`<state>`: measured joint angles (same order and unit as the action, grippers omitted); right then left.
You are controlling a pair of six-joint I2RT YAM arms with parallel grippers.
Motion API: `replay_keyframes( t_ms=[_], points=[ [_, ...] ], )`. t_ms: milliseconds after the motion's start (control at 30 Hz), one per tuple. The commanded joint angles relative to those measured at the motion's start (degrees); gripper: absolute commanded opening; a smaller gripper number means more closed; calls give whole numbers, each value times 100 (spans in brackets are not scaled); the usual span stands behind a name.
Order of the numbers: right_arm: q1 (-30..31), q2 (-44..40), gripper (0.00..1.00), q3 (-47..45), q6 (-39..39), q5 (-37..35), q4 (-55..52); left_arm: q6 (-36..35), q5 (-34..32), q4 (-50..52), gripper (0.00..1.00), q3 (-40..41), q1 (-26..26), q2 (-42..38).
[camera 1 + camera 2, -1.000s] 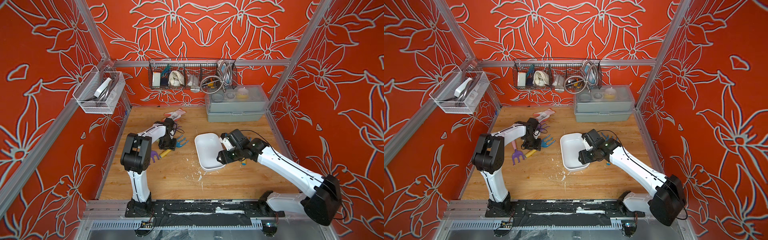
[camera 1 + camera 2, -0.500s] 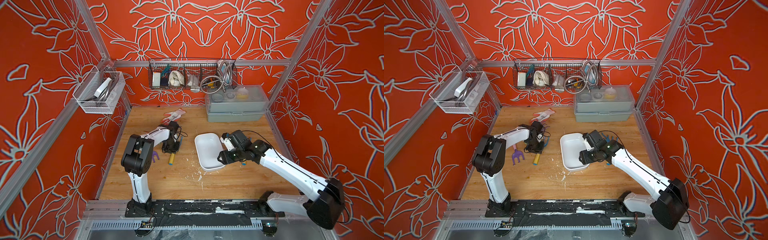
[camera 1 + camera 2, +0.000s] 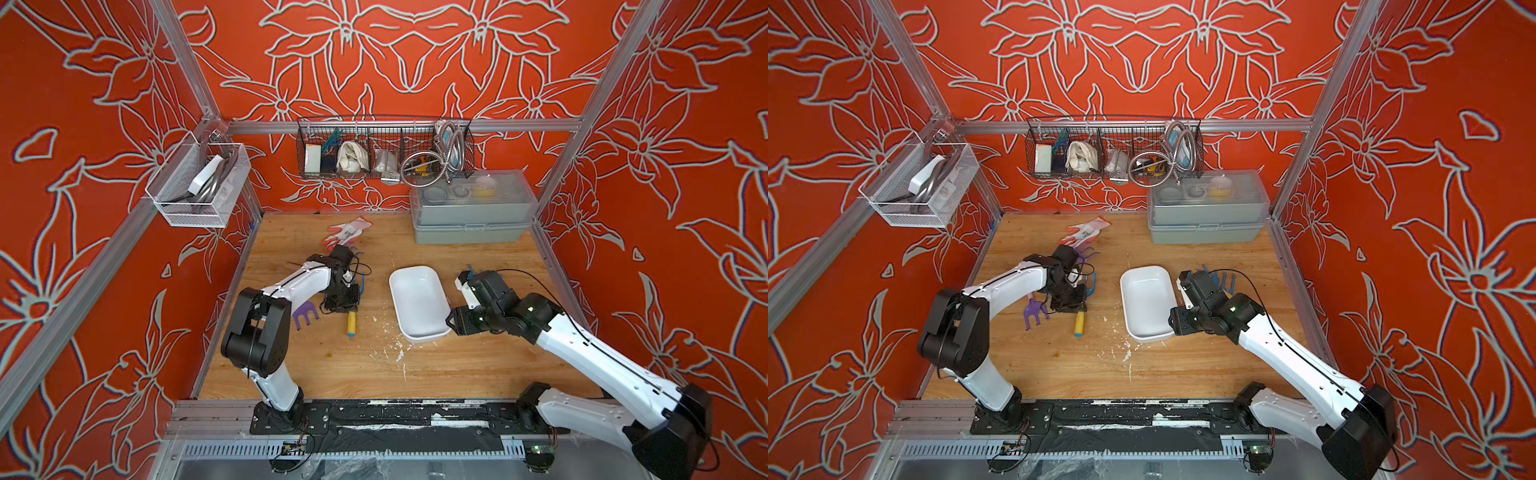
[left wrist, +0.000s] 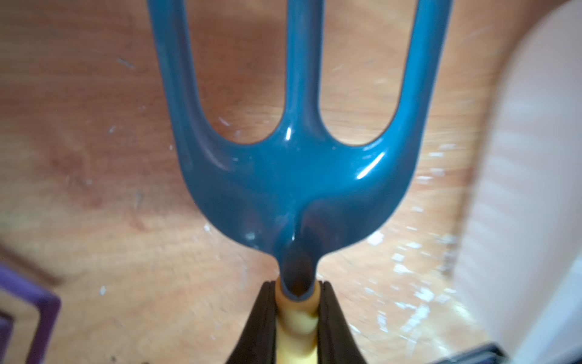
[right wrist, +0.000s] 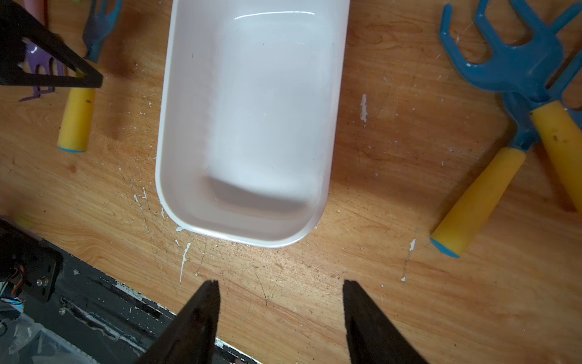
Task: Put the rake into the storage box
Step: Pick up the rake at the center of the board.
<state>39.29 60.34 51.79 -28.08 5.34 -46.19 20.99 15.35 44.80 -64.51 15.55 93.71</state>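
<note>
Black left gripper [image 4: 297, 291] pinches the rake [image 4: 296, 176] by its yellow handle; right gripper [image 5: 280, 285] gapes near the storage box [image 5: 176, 126].

I view the wooden tabletop [image 3: 374, 374] with the storage box [image 3: 417, 299] at centre. Left of the box: a yellow-handled blue rake [image 3: 351, 325] and a purple rake [image 3: 304, 318]. Right of it: two more blue rakes [image 5: 519, 72]. Behind it: gloves [image 3: 347, 230], a grey lidded box [image 3: 469, 232].

- Our left gripper [image 4: 296, 294] now clamps the rake [image 4: 296, 182] by its yellow handle; a second ago its jaws stood apart.
- The rake's handle has swung round toward our bases.
</note>
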Motion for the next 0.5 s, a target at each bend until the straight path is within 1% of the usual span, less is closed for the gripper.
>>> replay_keyframes(
  t_ms=[0,100,200,467],
  points=[
    [-44,-124,64,-64,-154,-120,-178,728,555,37,0,-217,113,-613],
    [-70,-115,64,9,-147,-87,-243,1285,737,-136,0,-268,337,-868],
    [-110,-108,64,77,-121,-65,-290,1755,811,-364,0,-337,677,-943],
    [-236,-208,65,165,-36,-22,-510,2655,807,-1044,0,-694,1579,-440]
  ],
)
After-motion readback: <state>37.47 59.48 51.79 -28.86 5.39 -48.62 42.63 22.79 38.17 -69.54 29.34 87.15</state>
